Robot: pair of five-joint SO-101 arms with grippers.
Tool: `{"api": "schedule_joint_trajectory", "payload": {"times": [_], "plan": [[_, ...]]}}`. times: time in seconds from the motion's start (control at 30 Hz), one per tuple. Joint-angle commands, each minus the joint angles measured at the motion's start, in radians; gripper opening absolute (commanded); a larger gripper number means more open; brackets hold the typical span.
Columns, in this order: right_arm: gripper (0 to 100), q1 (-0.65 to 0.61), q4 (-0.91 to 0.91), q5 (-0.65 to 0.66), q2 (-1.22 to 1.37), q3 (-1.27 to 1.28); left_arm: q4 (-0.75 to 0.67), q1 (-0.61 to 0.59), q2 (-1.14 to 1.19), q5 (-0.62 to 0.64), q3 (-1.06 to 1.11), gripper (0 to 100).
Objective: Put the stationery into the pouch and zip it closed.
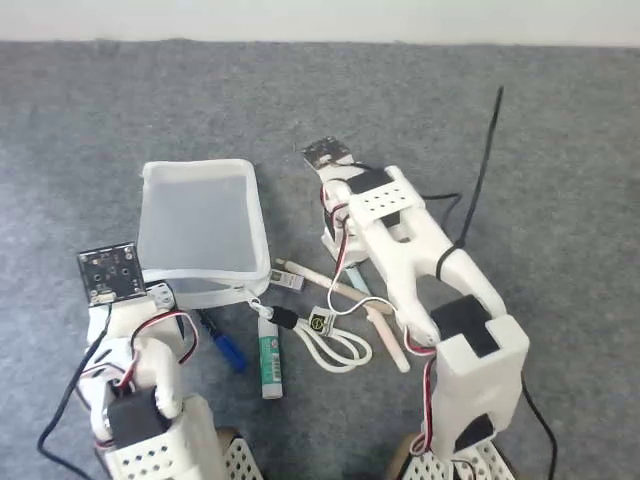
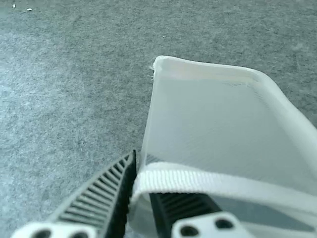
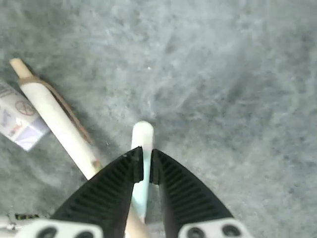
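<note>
Stationery is all out on the grey felt table, so the task looks barely begun. The translucent white mesh pouch lies left of the middle, and nothing seems to be inside it. The left claw is clenched on the white webbing band at its mouth, which faces the table's near edge.

Just beside that mouth lie a blue pen, a green-labelled white glue stick, a coiled white cable, a small printed white block and a cream pen with a brown clip. The right claw is shut just above a pale mint pen on the table.

Every item is yet to go in, and the zip is yet to be closed
</note>
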Motion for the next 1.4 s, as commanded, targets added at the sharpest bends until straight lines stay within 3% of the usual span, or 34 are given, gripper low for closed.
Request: {"api": "schedule_joint_trajectory", "payload": {"times": [0.0,0.27,0.47,1.0,1.13,1.37], "plan": [[0.7,0.018,0.01,-0.005,-0.124,0.005,-0.015,-0.005,-0.003,0.009,-0.077,1],[1.3,-0.01,-0.019,-0.005,-0.228,0.083,-0.015,-0.005,-0.003,0.009,-0.077,1],[12.1,-0.074,-0.059,-0.006,-0.176,0.115,-0.015,-0.005,-0.003,0.009,-0.077,1],[10.8,-0.013,-0.056,-0.003,0.074,-0.055,-0.015,-0.006,-0.003,0.009,-0.077,1],[0.1,-0.013,-0.056,0.0,0.088,-0.055,-0.015,-0.006,-0.003,0.009,-0.076,1],[0.6,-0.001,0.015,0.051,0.031,-0.078,-0.015,-0.008,-0.003,0.009,-0.076,1]]}}
